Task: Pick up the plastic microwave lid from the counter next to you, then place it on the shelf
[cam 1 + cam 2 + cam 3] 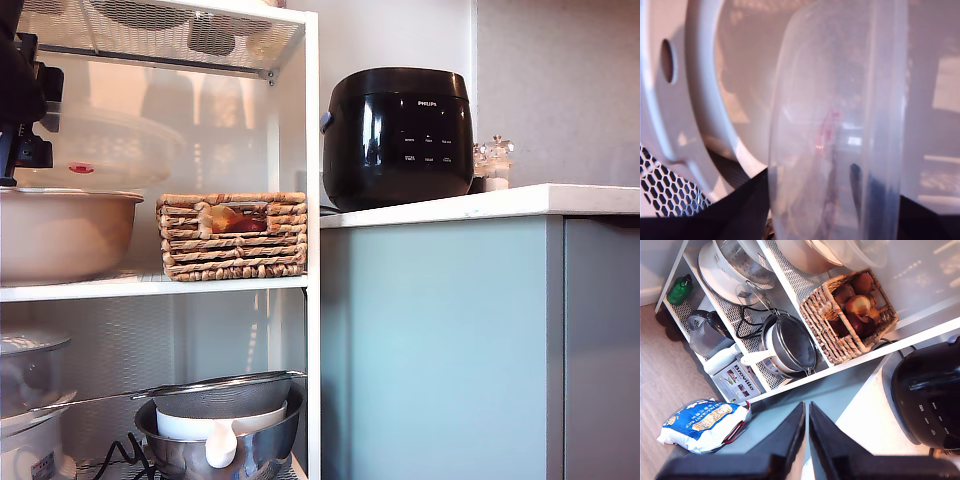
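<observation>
The plastic microwave lid [110, 150], a clear frosted dome with a small red part, lies level over a beige bowl [60, 235] on the shelf [150, 288] at the exterior view's left. The first arm [18, 90] reaches in from that edge. In the first wrist view the lid [840, 100] fills the picture. My first gripper [810, 190] is shut on its wall: one finger is outside the dome, the other shows dark through the plastic. My second gripper [806, 410] is shut and empty above the counter [865, 425] edge. The counter [480, 205] shows white.
A wicker basket [232, 235] of onions stands beside the bowl on the same board. A black cooker [400, 135] sits on the counter by the shelf frame. Below, a steel bowl with a mesh sieve [225, 420]. A mesh tier [160, 30] is close overhead.
</observation>
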You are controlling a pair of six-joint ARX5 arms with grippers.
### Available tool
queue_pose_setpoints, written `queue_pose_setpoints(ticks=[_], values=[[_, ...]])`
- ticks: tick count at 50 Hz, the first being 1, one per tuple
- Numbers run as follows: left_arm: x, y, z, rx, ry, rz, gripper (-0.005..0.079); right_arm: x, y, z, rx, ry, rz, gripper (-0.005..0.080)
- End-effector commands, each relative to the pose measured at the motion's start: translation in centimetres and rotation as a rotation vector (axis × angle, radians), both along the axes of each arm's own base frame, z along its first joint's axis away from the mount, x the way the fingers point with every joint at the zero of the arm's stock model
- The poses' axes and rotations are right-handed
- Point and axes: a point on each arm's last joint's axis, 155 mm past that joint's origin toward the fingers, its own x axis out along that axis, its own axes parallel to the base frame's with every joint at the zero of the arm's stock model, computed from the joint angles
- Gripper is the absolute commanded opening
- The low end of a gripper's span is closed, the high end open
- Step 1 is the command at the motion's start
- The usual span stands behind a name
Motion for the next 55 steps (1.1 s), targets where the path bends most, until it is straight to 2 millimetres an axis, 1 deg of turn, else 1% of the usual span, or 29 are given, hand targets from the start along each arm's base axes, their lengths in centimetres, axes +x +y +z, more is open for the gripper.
queue_pose_setpoints(ticks=[1, 7, 12, 18, 27, 33, 43, 49, 55], values=[[0.4, 0.4, 1.2, 0.018, -0.031, 0.003, 0.0434, 0.0, 0.2, 0.1, 0.007, 0.000, -0.001, -0.0013], [0.2, 0.7, 0.5, 0.068, 0.008, -0.010, 0.0482, 0.0, 0.1, 0.0, 0.003, 0.001, -0.001, -0.0013], [0.1, 0.5, -0.2, 0.073, 0.038, -0.035, 0.0522, 0.0, 0.1, 0.0, 0.003, 0.002, -0.001, -0.0013], [0.0, 0.4, -0.6, 0.077, 0.058, -0.045, 0.0521, 0.0, 0.1, 0.0, 0.001, 0.003, -0.001, -0.0013], [0.0, 0.6, -0.6, 0.116, 0.064, -0.057, 0.0521, 0.0, 0.1, 0.0, 0.000, 0.003, -0.001, -0.0013], [0.0, 0.6, 0.0, 0.116, 0.048, -0.069, 0.0521, 0.0, 0.1, 0.0, 0.000, 0.003, -0.001, -0.0013], [0.2, -0.2, 0.7, 0.150, 0.029, -0.122, 0.0521, 0.0, 0.1, 0.0, 0.000, 0.003, -0.001, -0.0013], [-0.1, -0.5, 1.4, 0.173, 0.019, -0.143, 0.0521, 0.0, 0.1, 0.0, 0.000, 0.003, 0.000, -0.0013], [-0.4, -0.4, 1.7, 0.182, 0.020, -0.140, 0.0521, 0.0, 0.1, 0.0, 0.000, 0.004, 0.000, -0.0013]])
